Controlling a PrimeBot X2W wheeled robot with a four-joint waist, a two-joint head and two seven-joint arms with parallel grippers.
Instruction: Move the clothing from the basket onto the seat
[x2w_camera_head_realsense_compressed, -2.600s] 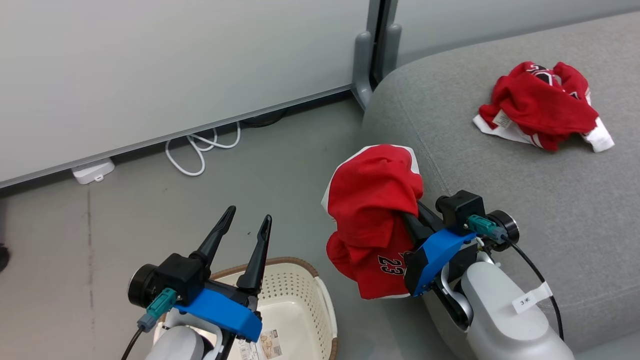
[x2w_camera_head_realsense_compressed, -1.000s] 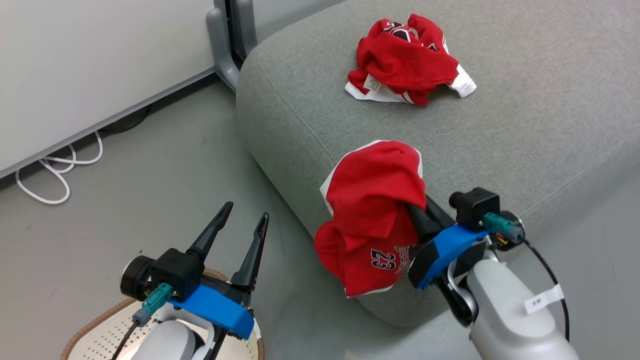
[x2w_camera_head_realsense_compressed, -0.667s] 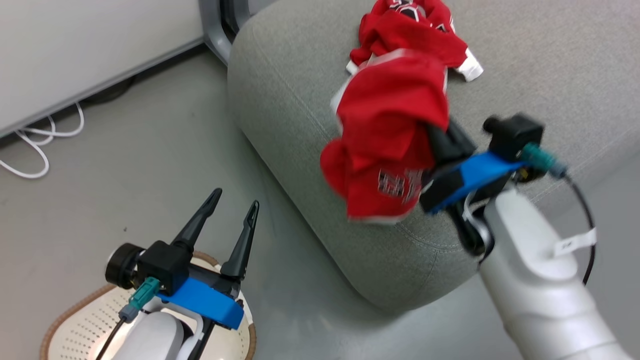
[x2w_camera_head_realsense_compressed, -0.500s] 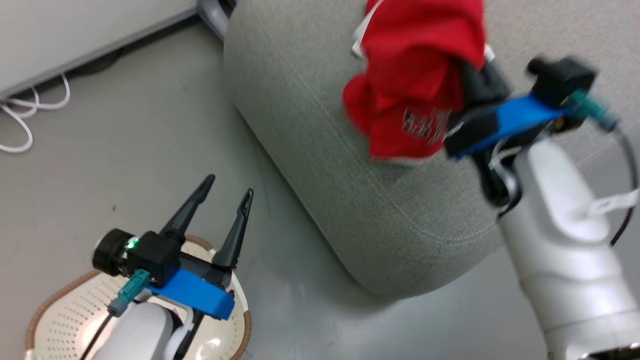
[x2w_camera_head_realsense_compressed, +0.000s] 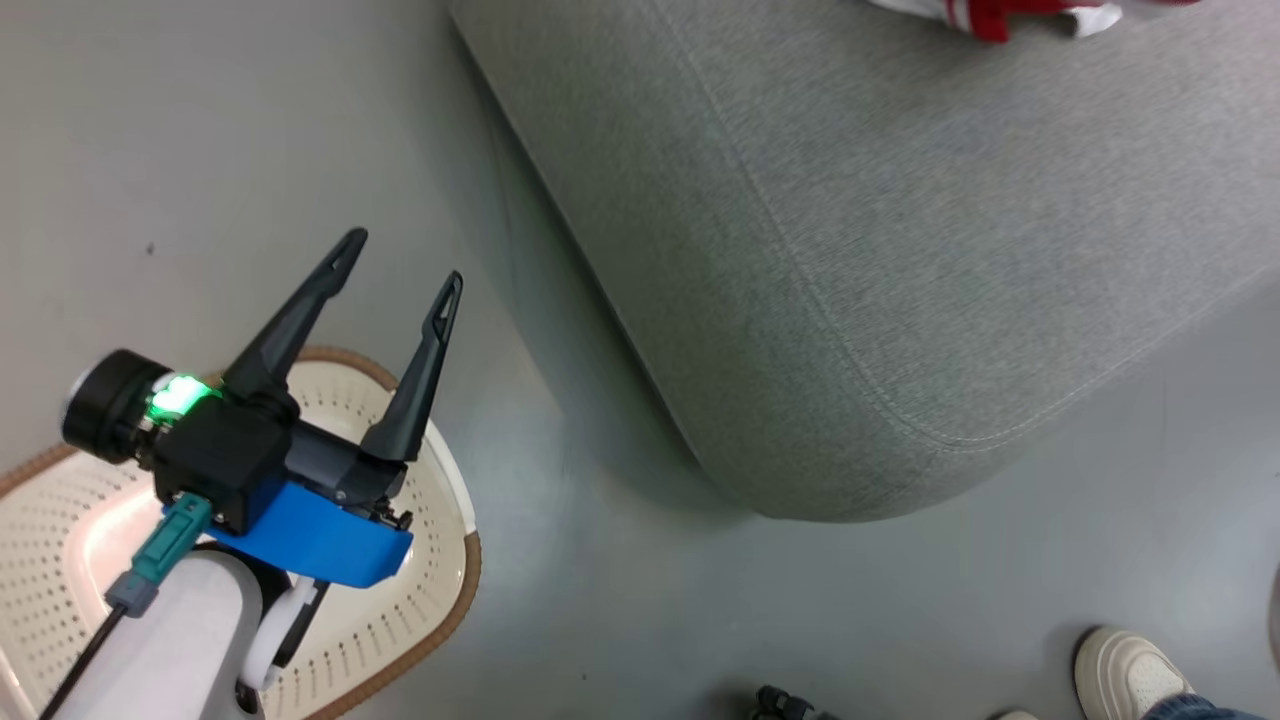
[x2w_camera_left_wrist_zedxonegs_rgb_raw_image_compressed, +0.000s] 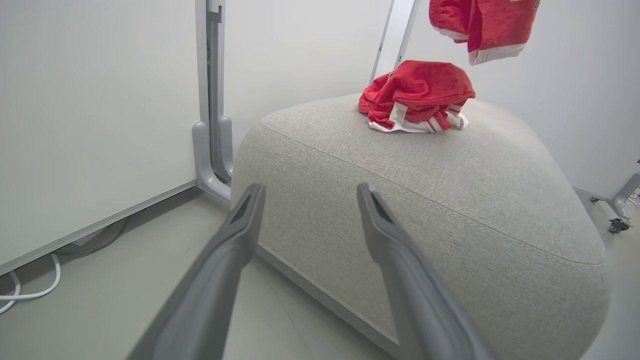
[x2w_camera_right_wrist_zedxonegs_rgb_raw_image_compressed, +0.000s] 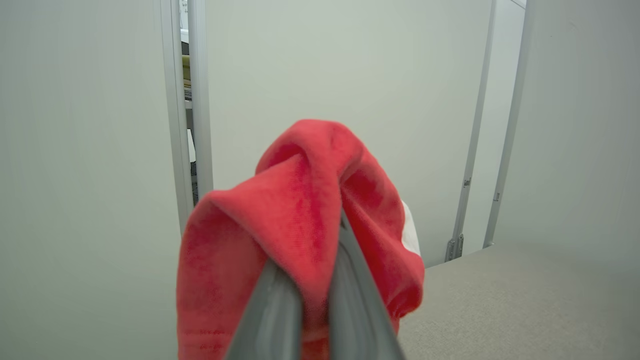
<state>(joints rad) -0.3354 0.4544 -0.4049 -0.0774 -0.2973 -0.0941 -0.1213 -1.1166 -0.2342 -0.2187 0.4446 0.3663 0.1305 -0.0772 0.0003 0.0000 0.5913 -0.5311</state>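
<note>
I have the right gripper (x2w_camera_right_wrist_zedxonegs_rgb_raw_image_compressed: 312, 280) pinched shut on one jersey (x2w_camera_right_wrist_zedxonegs_rgb_raw_image_compressed: 300, 210), high over the far end of the seat (x2w_camera_left_wrist_zedxonegs_rgb_raw_image_compressed: 450, 190) near the other jersey (x2w_camera_left_wrist_zedxonegs_rgb_raw_image_compressed: 415, 100) so it should drop clear of the edge; left gripper (x2w_camera_head_realsense_compressed: 405, 257) sits wide open, empty, over the basket (x2w_camera_head_realsense_compressed: 430, 610).

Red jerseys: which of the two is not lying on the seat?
The jersey pinched in the right gripper, hanging free; the other jersey lies crumpled on the seat.

Large grey seat cushion (x2w_camera_head_realsense_compressed: 900, 250): coarse, matt woven cloth. Cream perforated basket (x2w_camera_head_realsense_compressed: 420, 590): smooth, faintly glossy plastic. Red jersey garment (x2w_camera_right_wrist_zedxonegs_rgb_raw_image_compressed: 300, 210): soft, fuzzy.
</note>
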